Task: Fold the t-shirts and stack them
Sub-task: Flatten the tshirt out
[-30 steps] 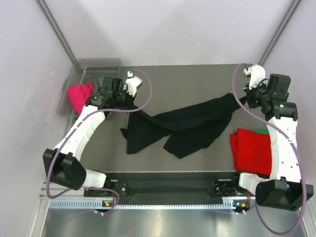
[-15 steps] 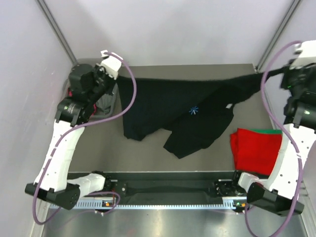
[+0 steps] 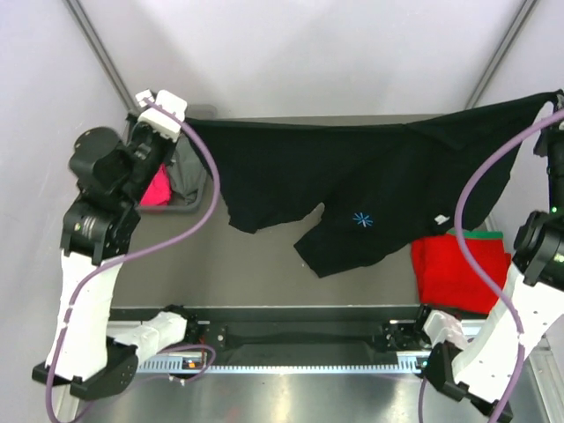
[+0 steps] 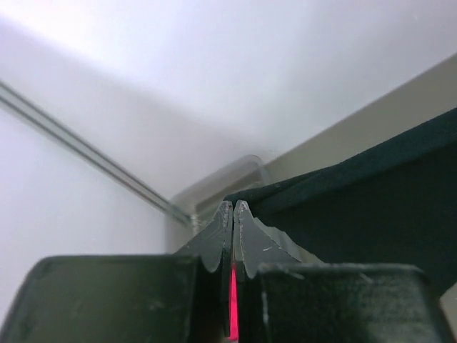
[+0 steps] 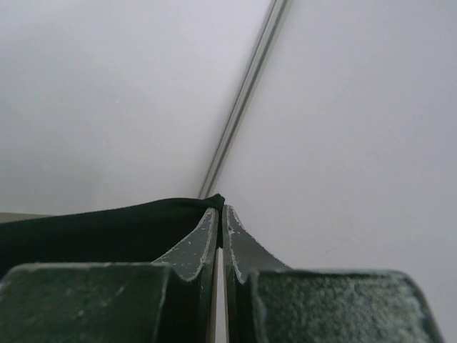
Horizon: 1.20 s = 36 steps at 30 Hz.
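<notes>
A large black t-shirt with a small blue starburst hangs stretched in the air between both arms, its lower folds drooping toward the table. My left gripper is shut on its left top corner, high at the back left. My right gripper is shut on the other corner, at the far right edge of the top view. In the left wrist view the jaws are closed on the black cloth. In the right wrist view the jaws pinch the black hem. A folded red shirt lies on a green one.
A translucent grey tub stands at the back left and holds a pink shirt and grey cloth; its rim shows past my left jaws. Pale walls with metal posts close in on both sides.
Both arms have risen and spread apart, lifting the black t-shirt off the table and pulling it out wide. The starburst mark has come into view.
</notes>
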Each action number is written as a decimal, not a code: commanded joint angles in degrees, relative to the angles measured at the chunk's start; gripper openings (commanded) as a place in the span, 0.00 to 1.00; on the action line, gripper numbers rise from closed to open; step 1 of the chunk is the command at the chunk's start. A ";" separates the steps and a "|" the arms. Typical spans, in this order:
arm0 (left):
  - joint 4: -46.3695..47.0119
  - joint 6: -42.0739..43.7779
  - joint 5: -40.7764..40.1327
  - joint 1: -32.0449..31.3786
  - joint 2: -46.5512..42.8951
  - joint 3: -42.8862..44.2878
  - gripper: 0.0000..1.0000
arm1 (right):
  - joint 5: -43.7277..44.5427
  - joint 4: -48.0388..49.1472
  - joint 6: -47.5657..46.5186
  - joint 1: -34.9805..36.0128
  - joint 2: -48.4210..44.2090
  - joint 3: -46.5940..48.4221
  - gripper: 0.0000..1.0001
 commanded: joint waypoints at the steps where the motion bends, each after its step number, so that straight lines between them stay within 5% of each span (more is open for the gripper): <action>1: 3.86 5.20 -5.45 0.34 -4.25 3.02 0.00 | 2.99 2.71 -4.92 -1.08 -2.43 1.93 0.00; 17: 4.20 10.56 -7.56 0.25 -9.97 12.61 0.00 | 5.63 -2.38 0.61 0.41 -7.37 13.61 0.00; 30: 15.11 20.15 -14.07 0.34 3.55 7.25 0.00 | 2.12 -2.65 6.51 0.77 19.24 25.92 0.00; 36: 20.91 20.33 -15.56 1.12 9.80 2.86 0.00 | 0.18 -0.28 5.19 0.85 25.23 22.33 0.00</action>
